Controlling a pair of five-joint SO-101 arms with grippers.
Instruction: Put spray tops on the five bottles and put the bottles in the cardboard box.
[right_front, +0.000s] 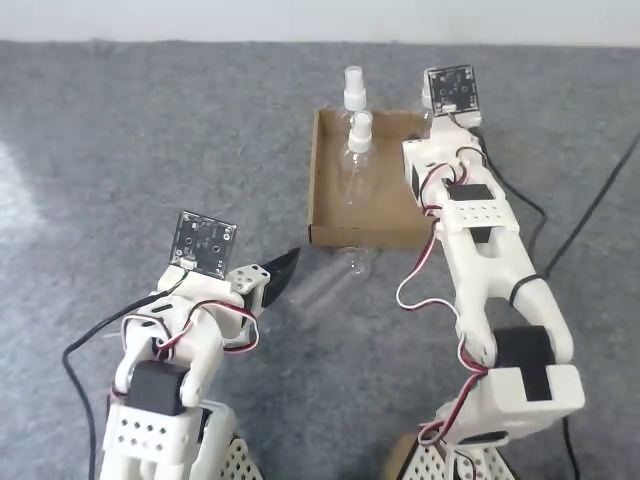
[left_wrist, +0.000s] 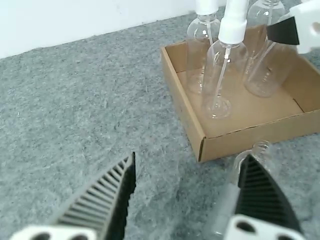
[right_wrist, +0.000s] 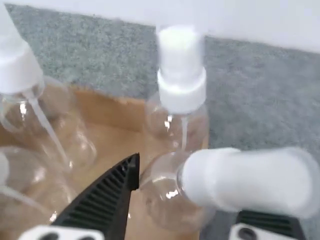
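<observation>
1. The left gripper (left_wrist: 185, 200) is held wide open above the grey desk (left_wrist: 90, 110), in its near left part, with nothing between the jaws.
2. An uncapped bottle (left_wrist: 248, 159) is seen lying on its side on the desk, just outside the near wall of the cardboard box (left_wrist: 225, 141), with its open neck turned toward that wall. It lies close to one finger of the left gripper, but contact cannot be made out.
3. The cardboard box is placed toward the far edge of the desk, about midway along it, with its open side up.
4. Three standing bottles (left_wrist: 220, 80), each fitted with a white spray top, are found upright inside the box, toward its far and left walls.
5. A tilted bottle (right_wrist: 165, 195), also fitted with a spray top, is leaned over the right part of the box.
6. The right gripper (right_wrist: 197, 195) is open around the tilted bottle, which is crosswise between the jaws above the box.
</observation>
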